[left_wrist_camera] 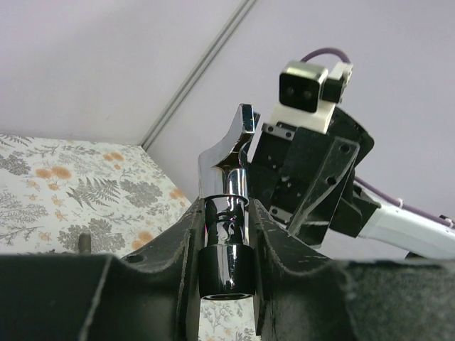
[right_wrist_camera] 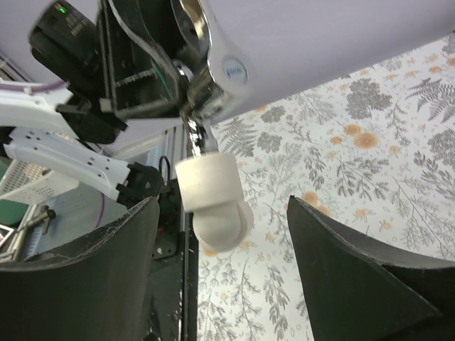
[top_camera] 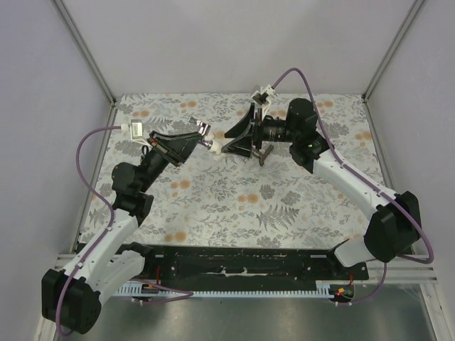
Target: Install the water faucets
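Chrome faucet (left_wrist_camera: pixel 227 186), clamped in left jaws

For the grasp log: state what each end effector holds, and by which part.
Left end effector clamps the chrome faucet by its lower body. Right end effector holds nothing; it stands open around the white cylinder.

We see one water faucet (left_wrist_camera: pixel 229 181), a small chrome tap with a mirror finish. Its straight body is clamped between the fingers of the left gripper (left_wrist_camera: pixel 226 213). It hangs in the air above the far middle of the floral table (top_camera: pixel 234 202), its short bent spout sticking out past the fingertips. In the right wrist view, a thin metal stem runs from it to a white plastic cylinder (right_wrist_camera: pixel 207 183).
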### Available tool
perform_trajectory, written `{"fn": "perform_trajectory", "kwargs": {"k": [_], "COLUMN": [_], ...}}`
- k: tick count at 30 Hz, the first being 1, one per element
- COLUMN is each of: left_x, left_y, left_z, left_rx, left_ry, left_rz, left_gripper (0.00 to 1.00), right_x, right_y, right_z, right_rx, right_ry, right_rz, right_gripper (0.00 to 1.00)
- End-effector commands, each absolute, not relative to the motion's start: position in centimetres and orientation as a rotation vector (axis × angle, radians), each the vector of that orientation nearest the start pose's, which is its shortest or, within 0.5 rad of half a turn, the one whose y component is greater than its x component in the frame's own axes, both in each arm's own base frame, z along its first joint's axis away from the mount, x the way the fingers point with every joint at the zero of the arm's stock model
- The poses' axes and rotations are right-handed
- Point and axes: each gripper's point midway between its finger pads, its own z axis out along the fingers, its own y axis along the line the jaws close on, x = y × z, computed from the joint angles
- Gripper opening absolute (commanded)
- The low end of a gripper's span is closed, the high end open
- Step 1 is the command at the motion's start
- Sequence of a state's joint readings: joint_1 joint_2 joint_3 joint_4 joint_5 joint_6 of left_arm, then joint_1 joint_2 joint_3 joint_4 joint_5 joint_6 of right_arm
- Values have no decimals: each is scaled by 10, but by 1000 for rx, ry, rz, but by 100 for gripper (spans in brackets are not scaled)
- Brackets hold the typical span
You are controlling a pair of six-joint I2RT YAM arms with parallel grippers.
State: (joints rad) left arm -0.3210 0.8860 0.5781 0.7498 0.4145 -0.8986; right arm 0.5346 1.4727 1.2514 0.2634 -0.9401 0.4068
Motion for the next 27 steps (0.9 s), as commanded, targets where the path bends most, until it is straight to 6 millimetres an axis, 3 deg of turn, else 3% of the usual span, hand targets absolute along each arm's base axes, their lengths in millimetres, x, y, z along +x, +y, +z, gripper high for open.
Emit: {"fn": "perform_trajectory", "kwargs": {"k": [1, 8, 20, 22, 27], "left_x": [269, 270, 267, 265, 257], "left_y": [-184, -181, -180, -181, -189], "left_z": [391, 394, 398, 400, 400], "left_rx": [-49, -98, -102, -90, 34], "left_ry": [1213, 1206, 1184, 1178, 1122], "left_rz": [-1310, -1329, -1348, -1353, -1358], "left_gripper": [2, 2, 2, 2, 2], "right_x": [275, 269, 269, 268, 261], "right_y": [341, 364, 388, 389, 395], "right_z": [341, 331, 347, 351, 366], "right_rx": [-952, -935, -879, -861, -830], "right_ry": [1377, 1296, 1221, 1210, 1231], "right_rz": [1335, 1267, 1401, 1437, 1582], "right_gripper": [80, 80, 65, 58, 27]}}
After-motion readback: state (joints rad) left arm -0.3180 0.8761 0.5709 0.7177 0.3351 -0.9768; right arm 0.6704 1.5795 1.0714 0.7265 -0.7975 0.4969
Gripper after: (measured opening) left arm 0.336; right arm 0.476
